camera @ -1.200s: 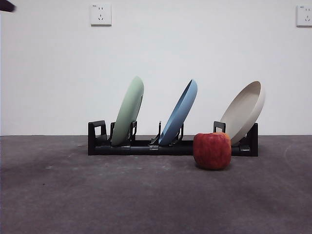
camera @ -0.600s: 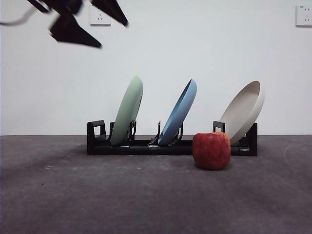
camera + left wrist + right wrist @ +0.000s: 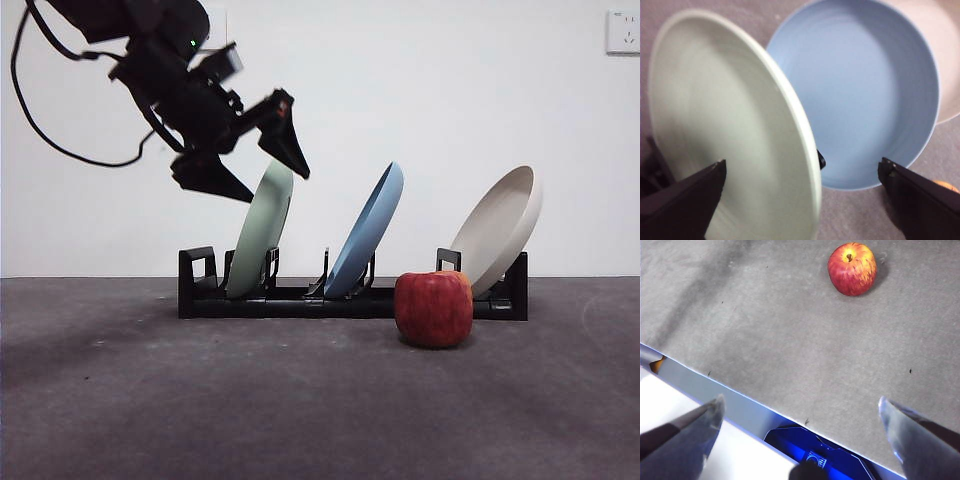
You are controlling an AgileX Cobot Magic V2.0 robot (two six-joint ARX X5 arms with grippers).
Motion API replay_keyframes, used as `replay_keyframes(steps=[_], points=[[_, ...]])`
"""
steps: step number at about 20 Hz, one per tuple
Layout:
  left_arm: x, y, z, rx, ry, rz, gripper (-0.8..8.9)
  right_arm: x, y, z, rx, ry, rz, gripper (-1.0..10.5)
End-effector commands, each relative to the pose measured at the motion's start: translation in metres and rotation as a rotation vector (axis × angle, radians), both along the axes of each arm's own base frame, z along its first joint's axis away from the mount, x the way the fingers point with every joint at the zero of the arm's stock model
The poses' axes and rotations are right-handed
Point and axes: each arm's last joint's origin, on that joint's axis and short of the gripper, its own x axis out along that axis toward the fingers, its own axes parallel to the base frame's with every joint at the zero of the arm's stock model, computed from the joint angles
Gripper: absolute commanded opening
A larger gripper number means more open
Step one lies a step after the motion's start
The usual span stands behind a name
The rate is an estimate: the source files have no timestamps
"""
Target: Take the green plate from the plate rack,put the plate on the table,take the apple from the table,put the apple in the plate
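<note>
Left hand (image 3: 262,148) gapes wide, empty, straddling the top rim of the green plate (image 3: 261,232), which leans in the plate rack (image 3: 200,295). Advice: close squarely on the rim, lift clear of the blue plate (image 3: 366,232). Apple (image 3: 433,308) waits on the worktop (image 3: 150,400).
</note>
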Motion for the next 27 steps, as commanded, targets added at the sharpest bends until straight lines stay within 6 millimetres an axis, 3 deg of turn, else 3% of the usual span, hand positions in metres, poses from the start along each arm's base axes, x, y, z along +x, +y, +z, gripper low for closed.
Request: replay_keyframes(steps=[1,3,4,7,10,20,27], points=[[0.000,-0.007,-0.004,0.006,0.002,-0.016,4.67,0.000,0.000,0.001,0.004,-0.002,-0.002,7.5],[-0.001,-0.010,-0.004,0.007,-0.006,-0.024,2.44,0.000,0.000,0.001,0.004,-0.002,-0.003,7.5],[-0.001,-0.010,-0.004,0.006,-0.001,-0.028,1.77,0.000,0.000,0.001,0.004,-0.002,-0.003,7.5],[-0.002,-0.009,-0.006,0.012,0.020,-0.029,1.40,0.000,0.000,0.001,0.004,-0.002,-0.002,7.5],[-0.003,-0.009,-0.007,0.015,0.036,-0.029,0.02,0.000,0.000,0.001,0.004,-0.002,-0.002,7.5],[-0.005,-0.008,0.002,-0.016,0.040,-0.045,-0.09,0.000,0.000,0.001,0.004,-0.003,-0.002,7.5],[-0.027,0.003,0.053,-0.051,-0.076,-0.036,-0.09,0.000,0.000,0.001,0.003,-0.003,-0.001,7.5]])
